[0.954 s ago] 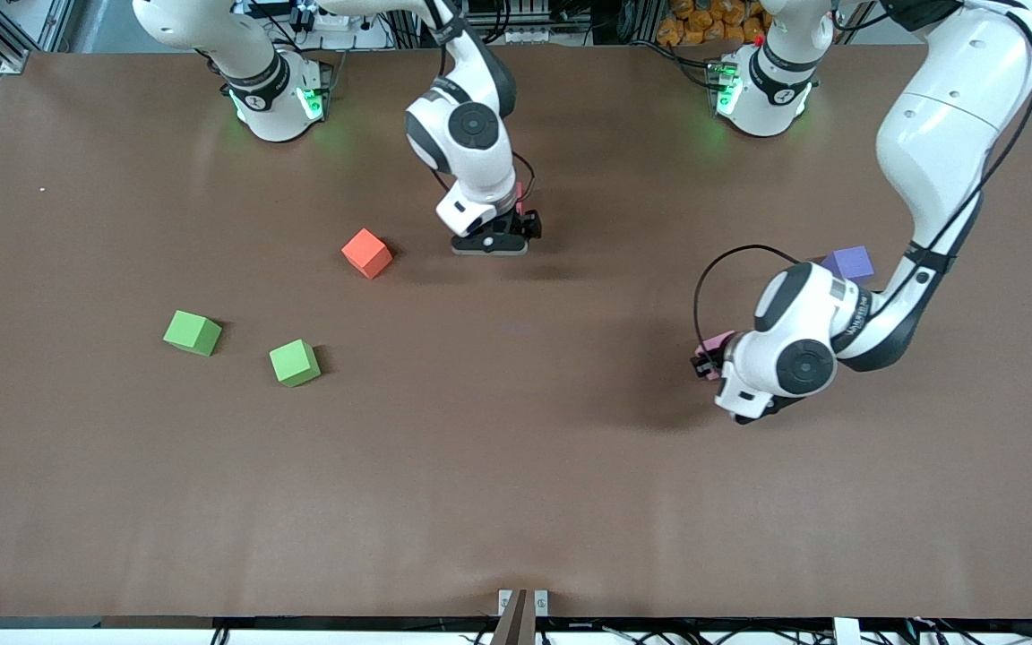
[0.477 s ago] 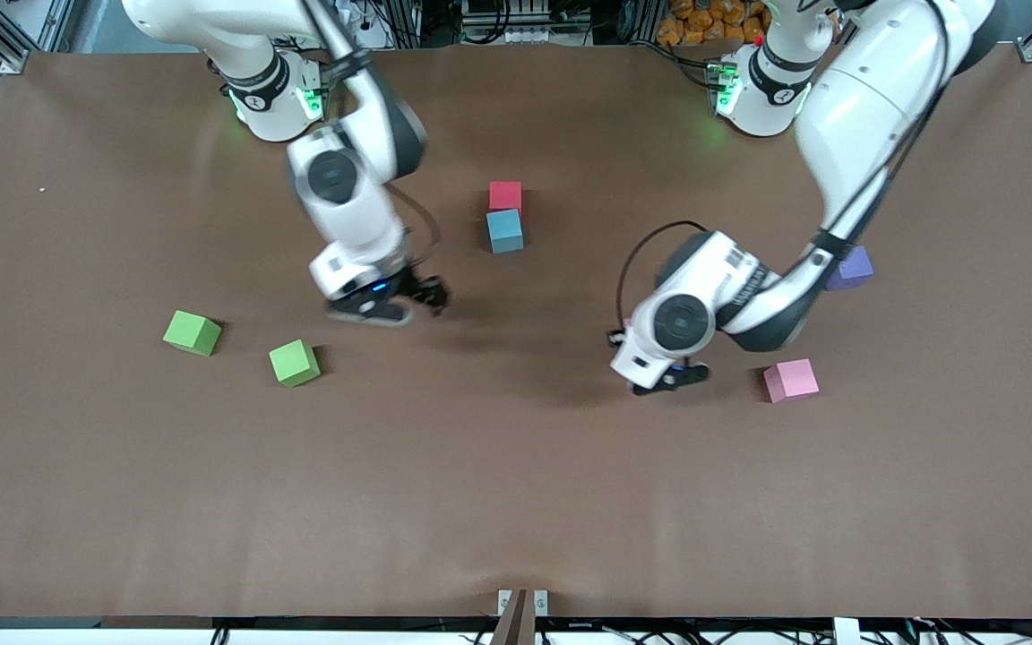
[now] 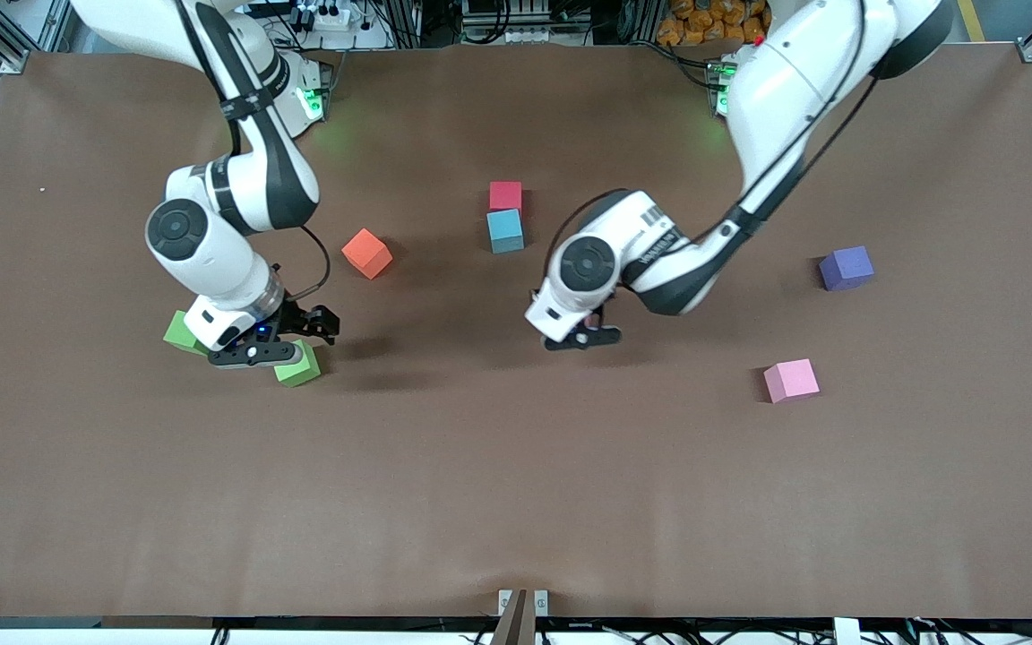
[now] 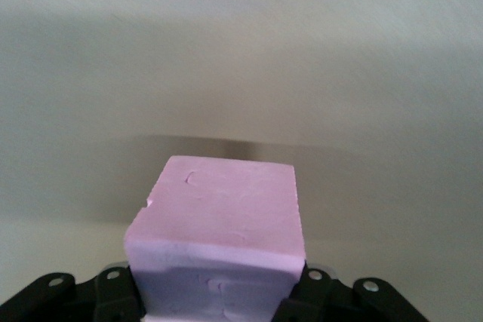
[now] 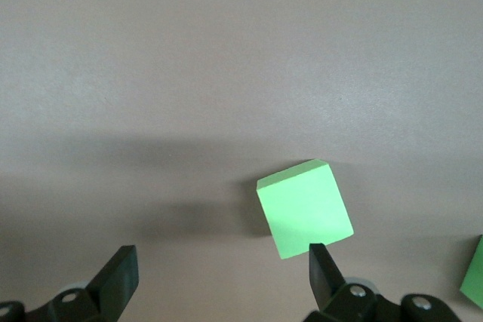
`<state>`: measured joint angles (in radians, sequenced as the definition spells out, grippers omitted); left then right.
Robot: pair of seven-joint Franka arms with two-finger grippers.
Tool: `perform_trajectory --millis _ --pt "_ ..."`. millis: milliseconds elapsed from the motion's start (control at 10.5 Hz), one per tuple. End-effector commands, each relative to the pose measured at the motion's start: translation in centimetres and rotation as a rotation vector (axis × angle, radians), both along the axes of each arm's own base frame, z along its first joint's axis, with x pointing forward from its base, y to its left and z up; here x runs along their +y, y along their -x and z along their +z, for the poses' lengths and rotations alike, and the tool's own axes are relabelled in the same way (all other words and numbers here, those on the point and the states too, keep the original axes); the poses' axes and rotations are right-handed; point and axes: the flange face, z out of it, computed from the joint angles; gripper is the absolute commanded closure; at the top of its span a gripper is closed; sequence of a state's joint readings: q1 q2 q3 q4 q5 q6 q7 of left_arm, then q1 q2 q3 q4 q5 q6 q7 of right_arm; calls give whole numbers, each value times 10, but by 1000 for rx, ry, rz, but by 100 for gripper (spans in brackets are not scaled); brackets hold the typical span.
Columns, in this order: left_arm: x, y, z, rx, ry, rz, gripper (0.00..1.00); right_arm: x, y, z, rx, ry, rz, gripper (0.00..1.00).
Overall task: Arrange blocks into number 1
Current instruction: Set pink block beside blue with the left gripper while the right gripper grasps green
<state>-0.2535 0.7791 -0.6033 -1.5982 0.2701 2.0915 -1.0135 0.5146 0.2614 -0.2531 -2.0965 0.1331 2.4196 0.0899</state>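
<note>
The left claw hangs over the bare brown surface near its middle, pinching a small matte pink cube between its fingers; in the left wrist view the cube fills the gap between the black finger mounts, while in the front view the claw hides it. Over the right arm's end of the surface, the right claw hovers with its fingers spread wide and nothing between them, above a small matte green cube that lies on the surface. The right wrist view shows that green cube just beside one finger and apart from the other. A second green cube sits beside the first, closer to the right arm's end and partly covered by the claw.

Near the middle of the surface, a small red cube and a small light blue cube touch each other, the blue one nearer to the front camera. An orange-red cube rests between this pair and the green cubes. Toward the left arm's end lie a purple cube and, nearer to the front camera, a second pink cube, well apart.
</note>
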Motion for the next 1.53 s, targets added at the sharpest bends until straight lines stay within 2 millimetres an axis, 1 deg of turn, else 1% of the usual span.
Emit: perform_trajectory --millis 0,95,191,286,477,572,763,859,1431 --pt "-38 25 -10 6 11 35 100 -18 -5 -29 3 27 56 0" --pt "-48 30 -11 8 17 33 100 -38 -16 -38 -19 42 134 0" --pt "-60 41 -15 14 13 38 100 -52 -31 -38 -29 56 232 0" --pt "-72 56 -22 22 3 27 100 -58 -40 -38 -38 65 297 0" --pt "-79 71 -40 22 -30 4 100 -53 -49 -45 -38 65 290 0" --pt "-82 75 -48 9 -50 -7 100 -47 -50 -57 -28 69 276 0" --pt "-86 79 -50 11 -51 -8 100 -40 -51 -67 -22 68 264 0" --pt "-86 78 -49 14 -49 -5 100 -40 -49 -72 -13 66 261 0" --pt "-99 96 -47 17 -45 -30 100 -42 -42 -101 35 74 258 0"
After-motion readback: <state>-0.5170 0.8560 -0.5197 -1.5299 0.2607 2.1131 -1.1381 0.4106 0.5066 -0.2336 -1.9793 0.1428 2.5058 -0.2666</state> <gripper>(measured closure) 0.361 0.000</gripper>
